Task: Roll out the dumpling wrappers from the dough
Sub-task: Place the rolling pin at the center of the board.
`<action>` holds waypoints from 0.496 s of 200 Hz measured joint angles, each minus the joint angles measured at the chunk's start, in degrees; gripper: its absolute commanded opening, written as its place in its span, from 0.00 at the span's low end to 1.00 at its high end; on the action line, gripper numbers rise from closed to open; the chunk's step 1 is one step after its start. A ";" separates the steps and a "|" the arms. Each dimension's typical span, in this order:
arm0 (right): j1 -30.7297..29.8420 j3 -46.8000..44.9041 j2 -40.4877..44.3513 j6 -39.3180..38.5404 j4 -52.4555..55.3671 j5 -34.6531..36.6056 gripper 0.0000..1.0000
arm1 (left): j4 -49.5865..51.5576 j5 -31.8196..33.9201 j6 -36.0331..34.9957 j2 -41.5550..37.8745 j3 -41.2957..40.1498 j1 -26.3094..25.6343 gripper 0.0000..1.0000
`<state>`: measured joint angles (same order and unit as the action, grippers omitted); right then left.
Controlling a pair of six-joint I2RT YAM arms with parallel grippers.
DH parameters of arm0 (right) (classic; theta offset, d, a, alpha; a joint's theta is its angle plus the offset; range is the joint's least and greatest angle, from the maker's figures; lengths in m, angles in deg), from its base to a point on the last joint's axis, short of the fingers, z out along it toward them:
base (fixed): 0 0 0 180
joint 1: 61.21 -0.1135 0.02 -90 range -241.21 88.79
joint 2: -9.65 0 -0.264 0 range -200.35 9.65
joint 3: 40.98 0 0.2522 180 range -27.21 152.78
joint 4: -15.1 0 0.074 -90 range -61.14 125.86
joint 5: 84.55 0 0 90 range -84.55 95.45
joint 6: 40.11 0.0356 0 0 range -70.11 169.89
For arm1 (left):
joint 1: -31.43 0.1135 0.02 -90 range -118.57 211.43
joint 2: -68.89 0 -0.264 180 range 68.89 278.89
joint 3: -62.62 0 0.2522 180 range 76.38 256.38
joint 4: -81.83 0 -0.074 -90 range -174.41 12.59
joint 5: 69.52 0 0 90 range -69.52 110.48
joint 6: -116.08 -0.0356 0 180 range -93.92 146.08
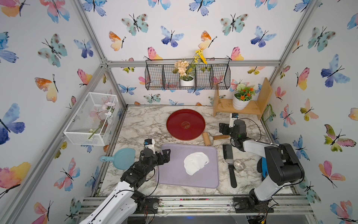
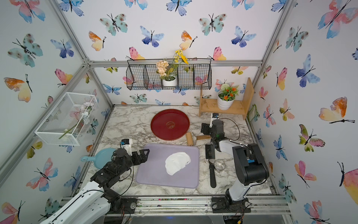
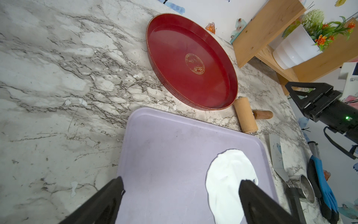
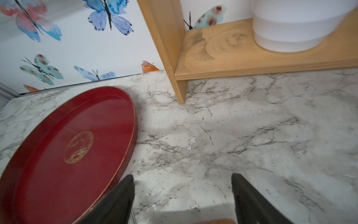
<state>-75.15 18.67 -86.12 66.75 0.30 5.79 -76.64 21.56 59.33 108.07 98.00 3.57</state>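
The dough [image 1: 195, 163] [image 2: 177, 163] [image 3: 228, 180] lies as a flat, irregular white sheet on the purple mat [image 1: 174, 174] [image 3: 164, 145]. My left gripper [image 1: 165, 155] [image 2: 144, 154] [image 3: 182, 186] hovers open over the mat's left part, beside the dough and holding nothing. The wooden roller [image 1: 206, 138] [image 2: 189, 138] [image 3: 246, 116] rests on the marble between the mat and the red tray [image 1: 186, 124] [image 4: 67, 147]. My right gripper [image 1: 222, 129] [image 2: 204, 129] [image 4: 183, 178] stands open just above the roller's handle [image 1: 220, 137], nothing between its fingers. No dumpling wrappers are in view.
A black-handled metal scraper and a small metal cup [image 1: 239, 164] lie right of the mat. A blue dish [image 1: 123, 158] sits at the left, a blue glove [image 1: 263, 166] at the right. A wooden shelf [image 1: 251, 108] with a plant pot stands at the back right.
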 measured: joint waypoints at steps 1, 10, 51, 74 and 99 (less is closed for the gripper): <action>0.02 0.02 0.00 -0.02 0.09 0.07 0.83 | -0.02 0.00 0.02 0.00 0.00 0.00 0.99; 0.28 0.44 0.09 -0.04 1.55 1.03 0.84 | -0.02 -0.15 0.02 0.00 0.00 0.00 0.99; 0.50 4.72 3.67 -0.90 12.74 4.66 0.88 | -0.13 -2.12 -0.07 0.20 0.09 0.00 0.99; 0.50 7.45 7.78 -0.55 20.90 6.03 0.89 | -0.11 -3.82 -0.52 1.18 1.03 0.00 0.99; 0.50 8.07 13.44 0.83 30.91 6.43 0.89 | -0.15 -5.99 -1.18 1.75 2.95 0.00 0.99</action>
<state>-74.64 26.74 -72.68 67.58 31.21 12.21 -76.79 15.57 58.15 109.82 100.95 3.57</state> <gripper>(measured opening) 0.889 0.986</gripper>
